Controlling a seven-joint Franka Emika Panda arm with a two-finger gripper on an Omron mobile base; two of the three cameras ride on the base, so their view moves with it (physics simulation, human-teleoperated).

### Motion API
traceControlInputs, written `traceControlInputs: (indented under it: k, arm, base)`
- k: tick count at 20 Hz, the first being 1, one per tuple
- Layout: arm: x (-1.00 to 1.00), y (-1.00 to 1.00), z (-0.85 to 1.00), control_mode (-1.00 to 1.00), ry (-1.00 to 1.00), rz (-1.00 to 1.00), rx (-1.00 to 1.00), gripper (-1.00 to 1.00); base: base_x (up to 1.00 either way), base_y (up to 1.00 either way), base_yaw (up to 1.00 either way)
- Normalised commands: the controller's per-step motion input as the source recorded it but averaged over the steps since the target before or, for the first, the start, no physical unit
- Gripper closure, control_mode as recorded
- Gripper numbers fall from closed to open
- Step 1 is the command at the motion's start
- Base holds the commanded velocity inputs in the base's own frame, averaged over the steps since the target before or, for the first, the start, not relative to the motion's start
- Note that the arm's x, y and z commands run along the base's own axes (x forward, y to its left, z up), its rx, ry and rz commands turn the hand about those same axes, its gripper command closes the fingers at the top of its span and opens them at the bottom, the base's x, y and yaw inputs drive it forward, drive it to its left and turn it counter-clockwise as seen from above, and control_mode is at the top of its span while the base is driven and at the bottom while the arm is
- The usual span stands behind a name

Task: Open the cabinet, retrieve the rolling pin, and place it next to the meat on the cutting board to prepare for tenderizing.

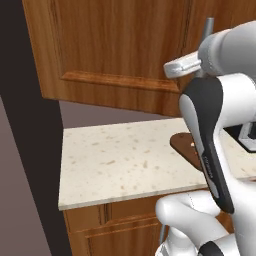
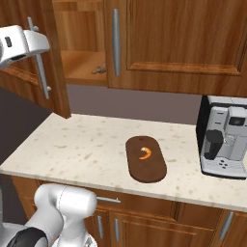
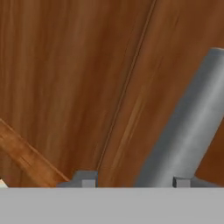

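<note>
The cabinet (image 2: pixel 53 58) door stands swung open at upper left, the rolling pin (image 2: pixel 99 70) lying on its shelf. In the hand view the gripper (image 3: pixel 133 183) fingertips stand apart astride the door handle (image 3: pixel 188 127), grasping nothing. The meat (image 2: pixel 145 153) sits mid-frame on the cutting board (image 2: pixel 144 170), bare counter (image 2: pixel 82 144) to its left.

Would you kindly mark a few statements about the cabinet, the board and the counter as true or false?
1. The cabinet door is swung open. True.
2. The meat lies on the cutting board. True.
3. The rolling pin already rests on the board. False: it lies on the cabinet shelf.
4. A coffee machine stands left of the board in the right base view. False: it stands to its right.
5. The gripper is beside the door's handle. True.
</note>
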Motion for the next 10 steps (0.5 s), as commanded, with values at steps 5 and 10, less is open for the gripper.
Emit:
traceControlInputs:
  k: [5, 10]
  arm:
    - [-0.42, -0.09, 0.0, -1.0, 0.0, 0.03, 0.07, -1.0]
    - [-0.71, -0.41, 0.0, -1.0, -0.03, 0.05, 0.13, -1.0]
  base:
    - [0.0, 0.0, 0.0]
    - [0.0, 0.0, 0.0]
